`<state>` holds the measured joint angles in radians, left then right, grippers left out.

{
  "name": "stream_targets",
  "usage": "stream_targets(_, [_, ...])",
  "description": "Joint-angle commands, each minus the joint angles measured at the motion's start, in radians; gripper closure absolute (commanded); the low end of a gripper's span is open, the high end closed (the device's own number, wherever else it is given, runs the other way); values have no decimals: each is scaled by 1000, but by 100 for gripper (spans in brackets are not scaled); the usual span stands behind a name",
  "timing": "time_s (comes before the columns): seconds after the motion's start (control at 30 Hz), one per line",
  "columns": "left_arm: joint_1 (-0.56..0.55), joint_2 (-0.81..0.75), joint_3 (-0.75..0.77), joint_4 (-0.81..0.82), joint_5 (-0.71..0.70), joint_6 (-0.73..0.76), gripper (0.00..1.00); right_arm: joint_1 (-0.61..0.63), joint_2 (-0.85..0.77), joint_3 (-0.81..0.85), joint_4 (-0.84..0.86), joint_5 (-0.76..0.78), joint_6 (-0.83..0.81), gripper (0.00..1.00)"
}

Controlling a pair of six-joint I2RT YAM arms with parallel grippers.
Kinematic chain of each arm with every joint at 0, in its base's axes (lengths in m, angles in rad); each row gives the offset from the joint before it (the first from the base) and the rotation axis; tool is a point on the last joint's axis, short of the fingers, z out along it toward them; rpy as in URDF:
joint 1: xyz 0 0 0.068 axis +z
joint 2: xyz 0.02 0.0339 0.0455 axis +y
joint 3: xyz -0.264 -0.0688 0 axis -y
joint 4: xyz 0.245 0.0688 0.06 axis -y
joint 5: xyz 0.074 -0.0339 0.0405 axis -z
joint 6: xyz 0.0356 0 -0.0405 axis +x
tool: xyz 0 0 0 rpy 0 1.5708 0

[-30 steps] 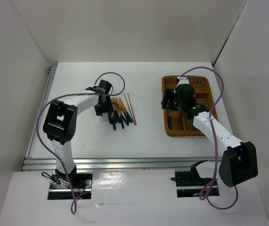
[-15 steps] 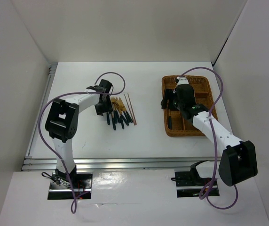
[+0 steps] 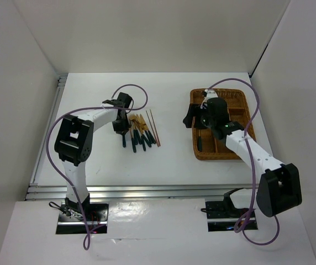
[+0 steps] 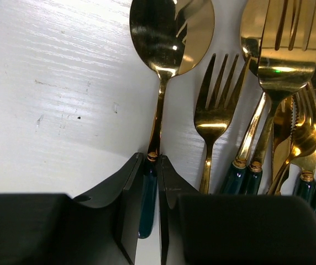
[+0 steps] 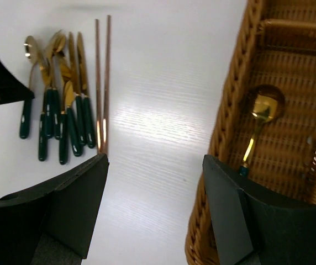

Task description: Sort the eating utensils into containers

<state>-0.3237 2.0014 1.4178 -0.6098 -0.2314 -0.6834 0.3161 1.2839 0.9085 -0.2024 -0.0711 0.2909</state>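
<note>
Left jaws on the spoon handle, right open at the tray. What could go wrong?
Left gripper pinches the spoon on its handle, bowl out front: it may pivot or slip on lift. The fork lies close beside and could get dragged. Right gripper hangs open at the wicker tray rim, possibly in the way.

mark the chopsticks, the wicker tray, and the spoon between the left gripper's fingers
chopsticks [image 5: 98, 83], right wrist view, middle of the left stick
wicker tray [image 5: 231, 94], right wrist view, its woven side wall
leftmost spoon [image 4: 172, 30], left wrist view, its gold bowl
</note>
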Motion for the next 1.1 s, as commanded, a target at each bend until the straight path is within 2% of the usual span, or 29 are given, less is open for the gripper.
stream_targets(0.0, [14, 5, -11, -30, -14, -4, 76, 12, 29, 18, 119, -120, 7, 23])
stream_targets(0.37, [35, -272, -20, 42, 9, -59, 76, 207, 212, 124, 276, -246, 34, 17])
stream_targets(0.57, [35, -383, -85, 119, 55, -97, 76, 281, 299, 193, 385, -269, 53, 14])
stream_targets(0.7, [35, -414, -117, 177, 142, -117, 76, 302, 342, 231, 458, -289, 53, 6])
stream_targets(1.07, [35, -432, -157, 240, 213, -136, 76, 368, 492, 336, 489, -311, 44, 3])
